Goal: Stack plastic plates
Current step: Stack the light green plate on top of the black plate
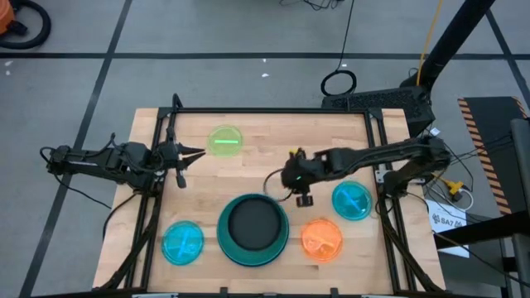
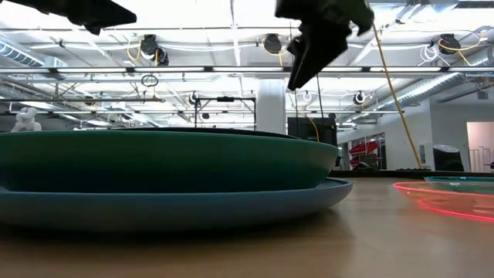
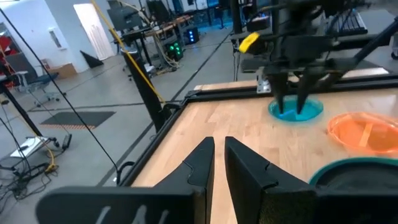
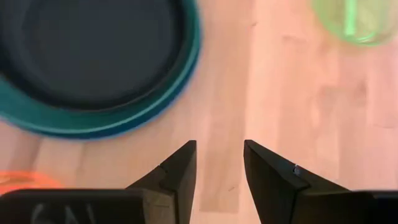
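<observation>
A stack of a large blue plate, a teal plate and a black plate sits near the table's near edge and fills the left of the low view. Lying singly on the wood are a small green plate, a cyan plate, an orange plate and a teal plate. My right gripper hangs open above bare wood between the stack and the green plate, pointing down toward the table's left. My left gripper waits slightly open at the table's left side, beside the green plate.
A black frame runs around the table's far and side edges. Bare wood lies at the table's middle, under the right gripper. The right arm reaches in from the right, above the small teal plate. Lab floor and equipment lie beyond the table.
</observation>
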Tool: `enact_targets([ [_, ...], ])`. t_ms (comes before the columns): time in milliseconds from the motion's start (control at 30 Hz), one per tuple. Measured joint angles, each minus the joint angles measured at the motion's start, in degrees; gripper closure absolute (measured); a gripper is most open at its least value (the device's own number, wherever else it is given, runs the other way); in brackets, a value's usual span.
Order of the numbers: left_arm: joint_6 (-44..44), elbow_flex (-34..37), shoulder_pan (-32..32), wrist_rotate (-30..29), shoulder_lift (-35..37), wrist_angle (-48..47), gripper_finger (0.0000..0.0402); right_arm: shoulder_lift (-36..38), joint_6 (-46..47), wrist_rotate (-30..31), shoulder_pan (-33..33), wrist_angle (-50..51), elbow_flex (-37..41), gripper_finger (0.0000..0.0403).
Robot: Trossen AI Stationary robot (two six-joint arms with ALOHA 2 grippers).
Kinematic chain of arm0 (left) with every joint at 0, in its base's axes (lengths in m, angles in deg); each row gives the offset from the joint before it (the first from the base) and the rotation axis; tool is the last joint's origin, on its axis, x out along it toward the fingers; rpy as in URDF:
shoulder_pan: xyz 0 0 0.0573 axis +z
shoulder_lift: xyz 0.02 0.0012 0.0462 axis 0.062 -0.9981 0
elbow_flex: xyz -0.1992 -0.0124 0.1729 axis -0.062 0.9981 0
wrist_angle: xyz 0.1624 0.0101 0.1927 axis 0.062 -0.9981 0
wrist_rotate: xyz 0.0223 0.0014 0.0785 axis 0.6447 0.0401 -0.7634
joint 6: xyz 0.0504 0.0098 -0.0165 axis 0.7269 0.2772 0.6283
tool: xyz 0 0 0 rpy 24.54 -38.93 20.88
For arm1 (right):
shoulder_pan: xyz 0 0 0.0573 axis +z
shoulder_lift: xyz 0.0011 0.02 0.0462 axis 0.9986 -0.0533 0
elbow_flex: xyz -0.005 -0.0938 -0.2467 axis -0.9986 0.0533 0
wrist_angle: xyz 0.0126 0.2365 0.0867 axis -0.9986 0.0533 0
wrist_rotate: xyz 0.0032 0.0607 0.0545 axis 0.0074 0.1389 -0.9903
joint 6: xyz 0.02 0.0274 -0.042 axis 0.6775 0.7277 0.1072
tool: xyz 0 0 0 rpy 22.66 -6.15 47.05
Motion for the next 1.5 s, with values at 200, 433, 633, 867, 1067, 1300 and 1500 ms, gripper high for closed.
enact_targets([
  [200,-1.3,0.0,0.0,-0.4,0.0,5.1,0.0355,9.8,-1.6,0.1,-5.2,-19.7,14.7,0.0277],
  [433,-8.9,0.0,0.0,-2.2,-1.5,6.8,0.0355,15.1,-4.5,0.2,-11.8,-32.5,21.1,0.0277],
  [633,-15.8,0.0,1.5,-10.0,-8.9,7.0,0.0355,15.8,-13.7,-0.3,-16.9,-41.9,23.3,0.0277],
  [867,-22.9,0.0,10.4,-6.5,-17.0,6.4,0.0355,17.8,-16.8,-12.3,-23.8,-44.8,23.3,0.0277],
  [1067,-26.5,0.0,21.1,4.6,-22.2,6.4,0.0355,17.9,-16.5,-18.0,-27.8,-45.3,23.3,0.0277],
  [1300,-28.5,0.0,34.2,11.7,-28.8,2.8,0.0355,17.9,-16.8,-18.1,-30.7,-43.1,23.3,0.0277],
  [1500,-28.3,-1.0,45.0,19.2,-37.0,0.9,0.0355,17.8,-16.4,-18.1,-32.1,-41.8,23.3,0.0277],
])
